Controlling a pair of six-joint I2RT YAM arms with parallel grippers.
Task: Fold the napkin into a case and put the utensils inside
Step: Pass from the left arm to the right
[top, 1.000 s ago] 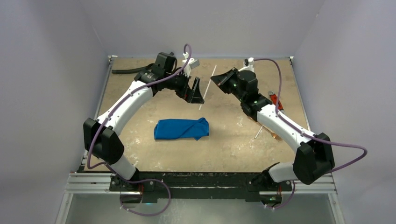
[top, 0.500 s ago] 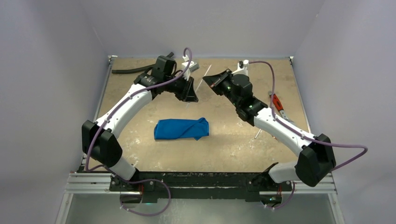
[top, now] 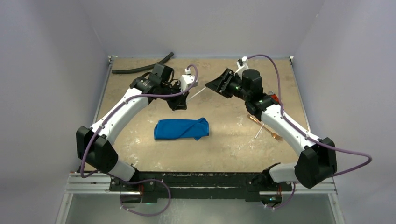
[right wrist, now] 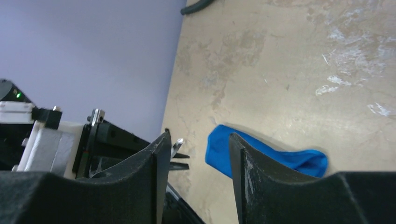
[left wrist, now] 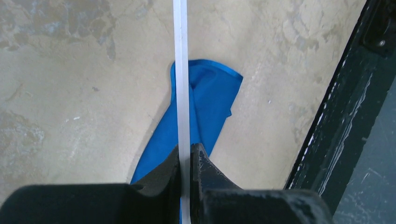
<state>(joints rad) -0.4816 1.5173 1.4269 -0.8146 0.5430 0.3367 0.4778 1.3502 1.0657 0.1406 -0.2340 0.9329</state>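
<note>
Near the folded napkin [left wrist: 212,100], my left gripper [left wrist: 186,156] is clamped on a slim silver utensil [left wrist: 181,70]; right gripper [right wrist: 198,140] apart, empty. Insertion step, I judge; next move calls for finding the napkin's open end

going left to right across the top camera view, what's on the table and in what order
black hose → blue napkin → right gripper → loose utensils. Left gripper left out: it sits above the napkin.
</note>
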